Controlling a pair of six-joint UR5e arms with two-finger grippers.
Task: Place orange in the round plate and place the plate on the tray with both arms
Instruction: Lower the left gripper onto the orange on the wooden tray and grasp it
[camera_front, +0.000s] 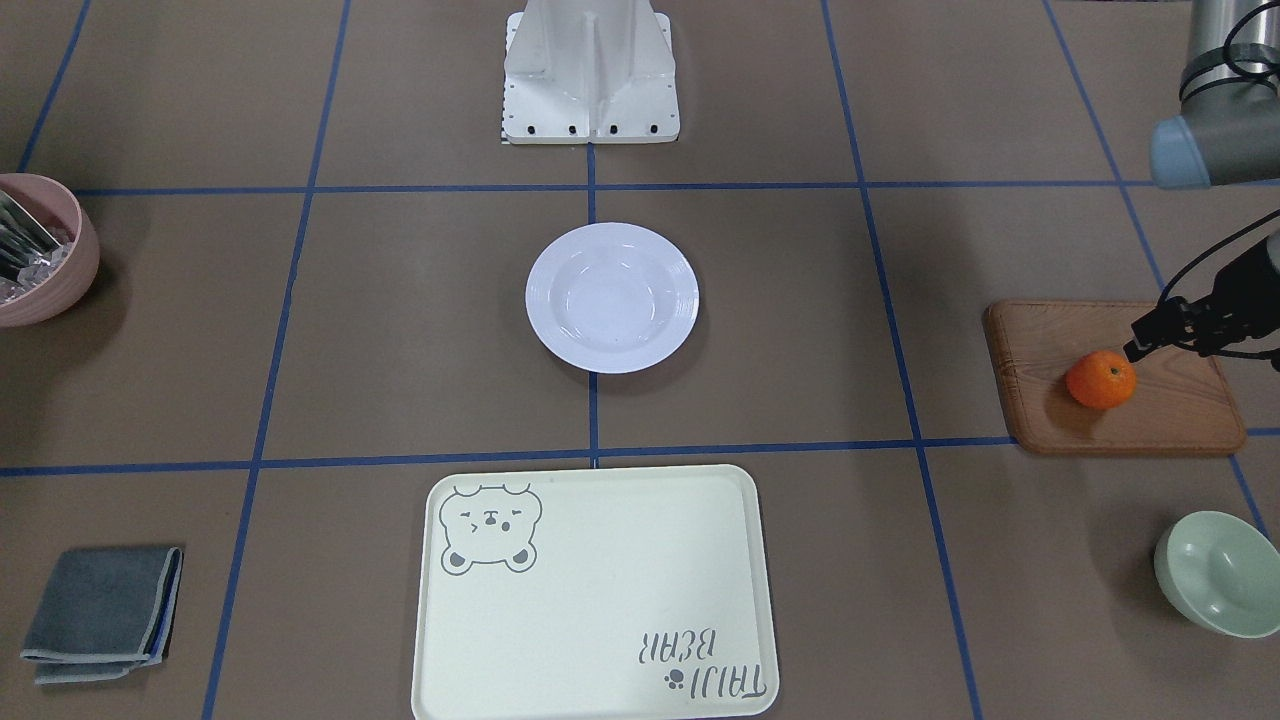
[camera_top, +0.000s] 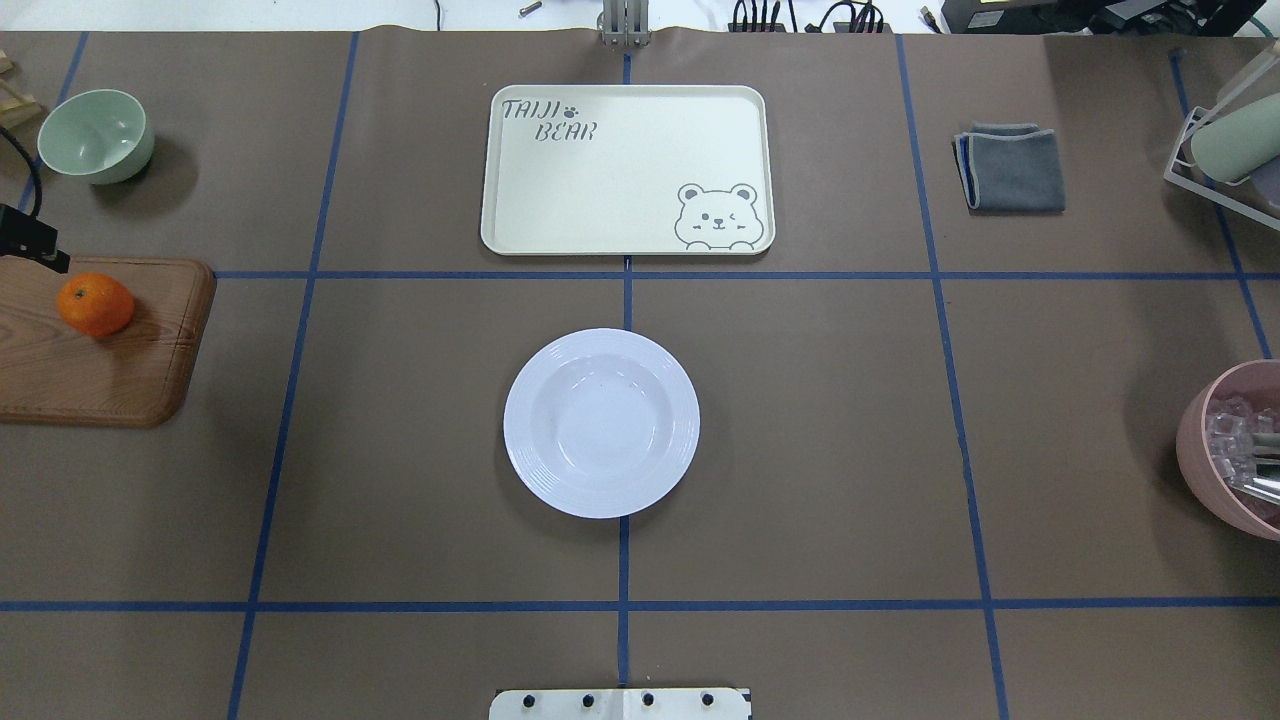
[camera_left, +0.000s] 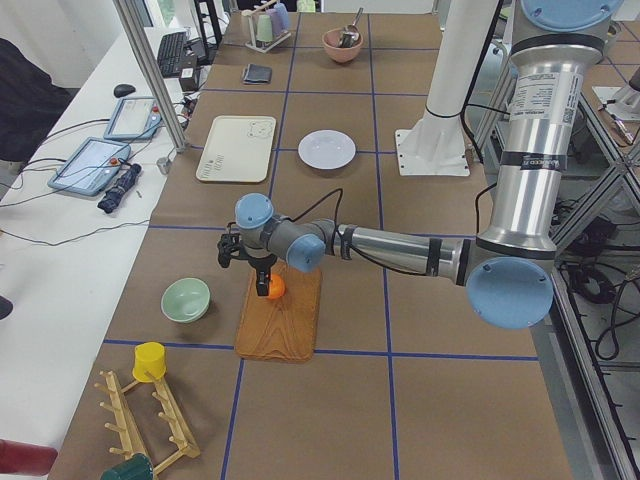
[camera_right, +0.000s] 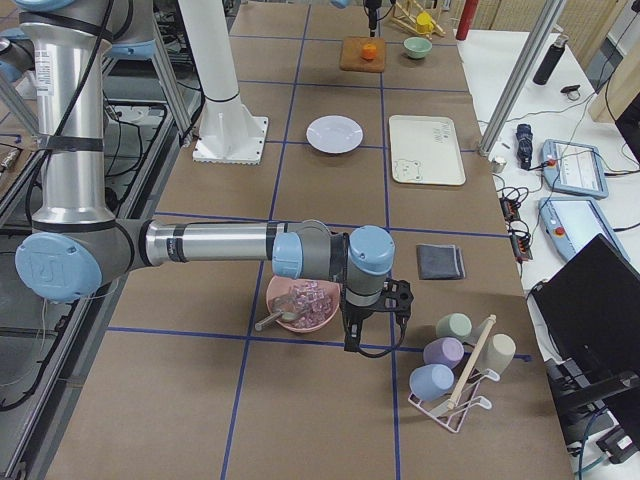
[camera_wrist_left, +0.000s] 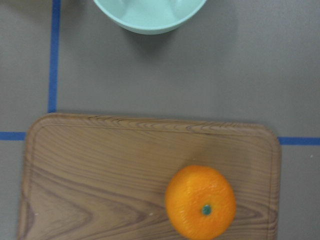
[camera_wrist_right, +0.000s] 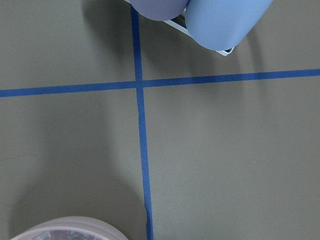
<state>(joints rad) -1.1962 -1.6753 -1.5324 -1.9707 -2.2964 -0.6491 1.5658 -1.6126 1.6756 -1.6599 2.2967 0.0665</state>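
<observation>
Currently on wooden board (camera_front: 1180, 410): orange (camera_front: 1100, 380), close to left gripper (camera_front: 1138, 346), jaws open. Right gripper (camera_right: 372, 328) beside pink bowl (camera_right: 312, 324), likewise open. Round plate (camera_front: 612, 297) mid-table, apart from tray (camera_front: 600, 600).

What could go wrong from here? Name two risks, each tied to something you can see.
1. The orange lies loose on the wooden board; the left gripper, close to it, might nudge the round fruit so it rolls away.
2. The round plate looks glossy, so it may slip when lifted toward the tray.
</observation>
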